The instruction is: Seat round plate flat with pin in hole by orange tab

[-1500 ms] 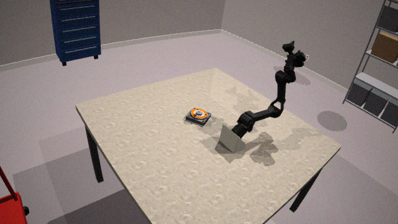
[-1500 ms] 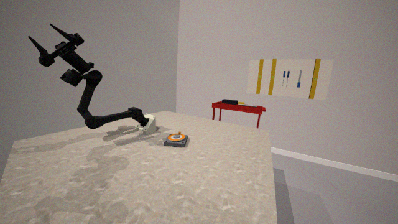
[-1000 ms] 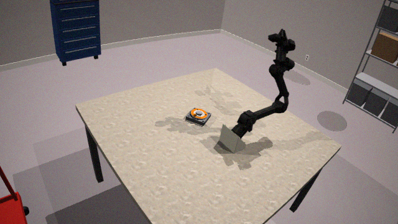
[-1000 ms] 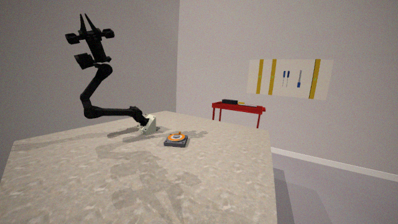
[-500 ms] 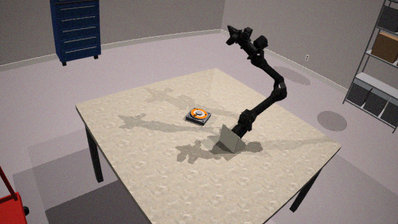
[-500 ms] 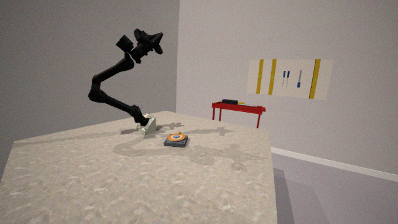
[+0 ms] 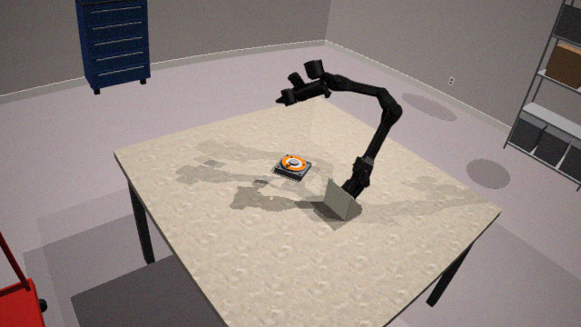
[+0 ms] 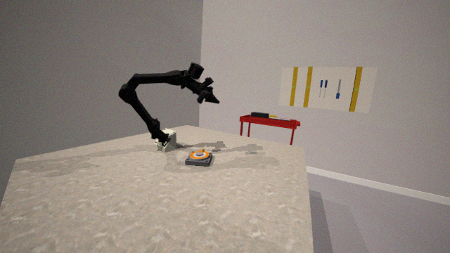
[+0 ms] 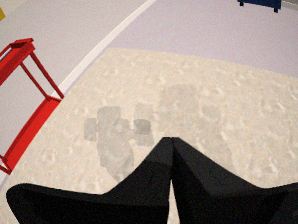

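Note:
The round plate (image 7: 297, 170) (image 8: 200, 158), an orange ring with a white inner ring, sits around the grey post (image 7: 294, 162) on the dark square base (image 7: 286, 173) (image 8: 197, 163). Its small orange tab (image 8: 203, 150) stands up at the plate's far edge in the exterior view. The pin and the hole beside the tab cannot be made out, and any slight tilt of the plate is too small to judge. My gripper (image 7: 278, 100) (image 8: 219, 102) (image 9: 169, 145) is shut and empty, high above the table and away from the plate. The wrist view does not show the plate or base.
The table top (image 7: 272, 254) (image 8: 140, 211) (image 9: 70, 150) carries the base and the arm's pale mount (image 7: 338, 202) (image 8: 171, 141). Arm shadows fall across the table around the base. A red cart (image 8: 271, 122) (image 9: 37, 127) and a blue cabinet (image 7: 115, 45) stand beyond the table.

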Tool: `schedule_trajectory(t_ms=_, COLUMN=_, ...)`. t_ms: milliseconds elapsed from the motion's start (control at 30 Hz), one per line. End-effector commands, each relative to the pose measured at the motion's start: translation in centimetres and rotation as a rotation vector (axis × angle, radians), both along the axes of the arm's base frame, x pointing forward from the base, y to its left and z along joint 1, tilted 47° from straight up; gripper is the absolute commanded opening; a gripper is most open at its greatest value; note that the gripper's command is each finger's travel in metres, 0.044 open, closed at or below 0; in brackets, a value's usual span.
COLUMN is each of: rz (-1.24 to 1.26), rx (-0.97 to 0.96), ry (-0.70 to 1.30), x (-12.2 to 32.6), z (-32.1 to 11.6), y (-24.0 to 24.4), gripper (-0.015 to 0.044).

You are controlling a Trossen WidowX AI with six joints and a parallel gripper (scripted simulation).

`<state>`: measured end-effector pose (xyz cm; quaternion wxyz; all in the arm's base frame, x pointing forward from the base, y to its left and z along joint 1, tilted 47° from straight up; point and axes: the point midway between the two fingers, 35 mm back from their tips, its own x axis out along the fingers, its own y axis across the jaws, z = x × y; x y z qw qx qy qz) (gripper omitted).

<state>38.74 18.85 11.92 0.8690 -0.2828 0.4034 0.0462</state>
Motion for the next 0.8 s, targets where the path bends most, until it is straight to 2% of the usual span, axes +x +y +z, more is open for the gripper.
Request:
schedule_trajectory(t_ms=0, rz=-0.266, rx=-0.072, ry=0.190, x=-1.6, z=-5.7, y=-5.1, gripper=0.0000)
schedule_trajectory(t_ms=67, rz=-0.431, rx=-0.136, ry=0.293, x=-3.3, z=-8.5, y=-8.1, gripper=0.0000)
schedule_trajectory(t_ms=133, rz=-0.490, rx=-0.162, ry=0.325, x=-4.0, z=-9.3, y=-9.2, gripper=0.0000)
schedule_trajectory(t_ms=300, rz=-0.853, rx=-0.374, ry=0.492, x=-9.1, z=-12.5, y=-15.6, gripper=0.0000)
schedule_trajectory(t_ms=500, rz=-0.866, rx=-0.384, ry=0.497, x=-9.4, z=-12.8, y=-16.0, gripper=0.0000)
schedule_trajectory(t_ms=767, rz=-0.866, rx=-0.385, ry=0.496, x=-9.9, z=-15.4, y=-18.8, gripper=0.0000)
